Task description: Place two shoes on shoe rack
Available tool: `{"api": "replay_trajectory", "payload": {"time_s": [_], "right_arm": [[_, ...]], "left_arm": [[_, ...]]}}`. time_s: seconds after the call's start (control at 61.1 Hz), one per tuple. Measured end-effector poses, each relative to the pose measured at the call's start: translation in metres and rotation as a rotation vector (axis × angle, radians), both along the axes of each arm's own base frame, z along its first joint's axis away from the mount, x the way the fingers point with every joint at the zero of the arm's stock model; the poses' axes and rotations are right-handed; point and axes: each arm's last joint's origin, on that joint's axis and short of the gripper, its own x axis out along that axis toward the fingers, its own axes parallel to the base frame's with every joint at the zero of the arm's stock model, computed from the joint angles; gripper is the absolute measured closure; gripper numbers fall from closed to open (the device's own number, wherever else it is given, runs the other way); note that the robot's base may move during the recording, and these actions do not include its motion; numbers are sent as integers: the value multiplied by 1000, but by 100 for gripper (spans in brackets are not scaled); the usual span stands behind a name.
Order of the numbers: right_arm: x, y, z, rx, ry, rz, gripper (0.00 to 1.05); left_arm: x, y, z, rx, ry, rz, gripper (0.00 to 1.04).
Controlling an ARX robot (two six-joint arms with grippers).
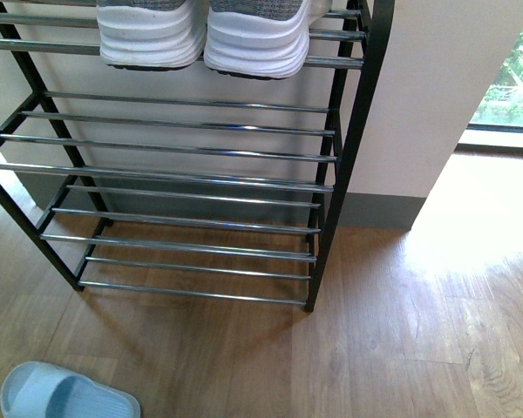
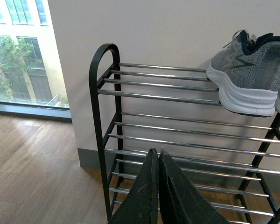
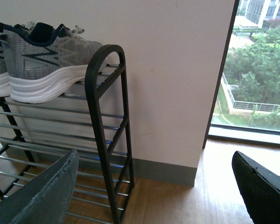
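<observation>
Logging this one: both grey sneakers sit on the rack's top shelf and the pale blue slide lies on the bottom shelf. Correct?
Not quite. The grey sneakers are on the rack's top shelf, but the pale blue slide lies on the wooden floor in front of the rack, not on a shelf. The front view shows this.
</observation>
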Motion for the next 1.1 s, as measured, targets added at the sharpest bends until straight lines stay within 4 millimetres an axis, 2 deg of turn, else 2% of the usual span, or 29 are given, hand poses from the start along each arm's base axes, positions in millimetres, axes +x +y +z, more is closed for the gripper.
{"api": "replay_trajectory", "payload": {"time_s": [0.147,0.491,0.638,1.096], "right_arm": [[0,0,0,0,0,0,9],[0,0,0,0,0,0,9],[0,0,0,0,0,0,9],[0,0,0,0,0,0,9]], "left_arm": [[0,0,0,-1,0,0,103],[0,0,0,0,0,0,41],[0,0,0,0,0,0,9],[0,0,0,2,0,0,9]]}}
